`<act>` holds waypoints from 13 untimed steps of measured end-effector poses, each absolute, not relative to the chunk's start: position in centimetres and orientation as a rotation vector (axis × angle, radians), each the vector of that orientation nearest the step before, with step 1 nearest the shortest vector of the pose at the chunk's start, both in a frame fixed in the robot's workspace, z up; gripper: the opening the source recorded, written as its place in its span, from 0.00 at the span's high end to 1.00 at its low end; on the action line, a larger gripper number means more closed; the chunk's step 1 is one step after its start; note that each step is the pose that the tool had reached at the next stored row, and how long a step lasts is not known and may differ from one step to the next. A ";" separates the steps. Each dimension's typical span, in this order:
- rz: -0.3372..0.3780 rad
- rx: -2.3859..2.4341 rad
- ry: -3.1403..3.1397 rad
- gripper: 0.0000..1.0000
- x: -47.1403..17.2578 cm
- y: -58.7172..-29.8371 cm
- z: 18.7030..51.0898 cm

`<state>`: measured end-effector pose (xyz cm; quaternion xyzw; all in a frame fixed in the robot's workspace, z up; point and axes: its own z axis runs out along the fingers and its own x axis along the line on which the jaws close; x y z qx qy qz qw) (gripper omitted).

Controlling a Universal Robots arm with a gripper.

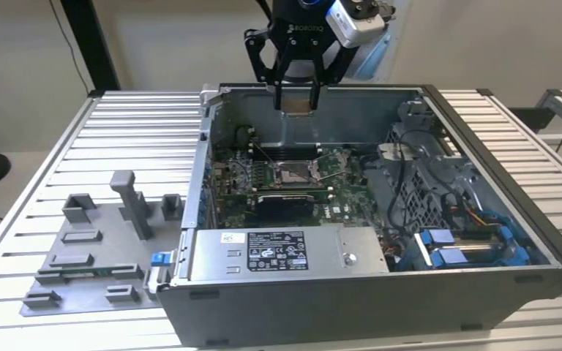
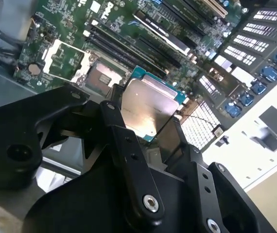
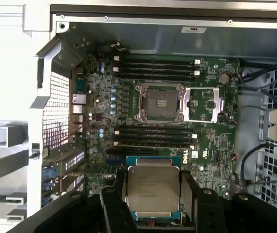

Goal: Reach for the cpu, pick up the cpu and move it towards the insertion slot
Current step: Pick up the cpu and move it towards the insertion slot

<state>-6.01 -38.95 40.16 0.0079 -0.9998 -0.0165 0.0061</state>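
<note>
Cpu [image 1: 298, 104] first, seen in the exterior view: a small square chip hanging high above the open computer case [image 1: 476, 278], pinched between the black fingers of the end effector [image 1: 298, 99]; it sits over the rear wall of the case, well clear of the green motherboard [image 1: 345, 194] below; the insertion slot [image 1: 294, 172], a shiny metal frame with a brownish centre, lies on that board, well below the chip; a silver box with a white label [image 1: 277, 251] sits along the case's near side; on the exterior view's left, grey plastic blocks [image 1: 96, 248] stand on the ribbed metal worktop [image 1: 27, 190].

In the second wrist view the cpu [image 2: 150, 108] shows its flat silvery top with a teal edge, clamped on two opposite sides by the end effector [image 2: 148, 128], whose dark fingers [image 2: 114, 114] press against it; the insertion slot [image 2: 101, 76] lies beyond it on the motherboard [image 2: 129, 19], its frame open, the chip held apart from it.

In the first wrist view the cpu [image 3: 153, 188] is held flat between the arms of the end effector [image 3: 153, 196]; the insertion slot [image 3: 159, 102] lies on the motherboard [image 3: 216, 150] with long dark memory slots [image 3: 155, 136] between it and the chip; its hinged frame [image 3: 205, 104] is folded open to one side.
</note>
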 end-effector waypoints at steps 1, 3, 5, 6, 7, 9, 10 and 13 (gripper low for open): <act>-0.052 0.025 -3.129 1.00 -6.0 -38.8 40.2; -0.052 0.025 -3.129 1.00 -6.0 -38.4 40.1; -0.052 0.025 -3.129 1.00 -6.0 -38.0 40.1; -0.052 0.025 -3.129 1.00 -6.0 -37.5 40.1; -0.051 0.025 -3.129 1.00 -6.0 -37.3 40.1; -0.052 0.025 -3.129 1.00 -6.0 -37.0 40.1; -0.052 0.025 -3.129 1.00 -6.0 -36.8 40.1; -0.052 0.025 -3.129 1.00 -6.0 -36.3 40.1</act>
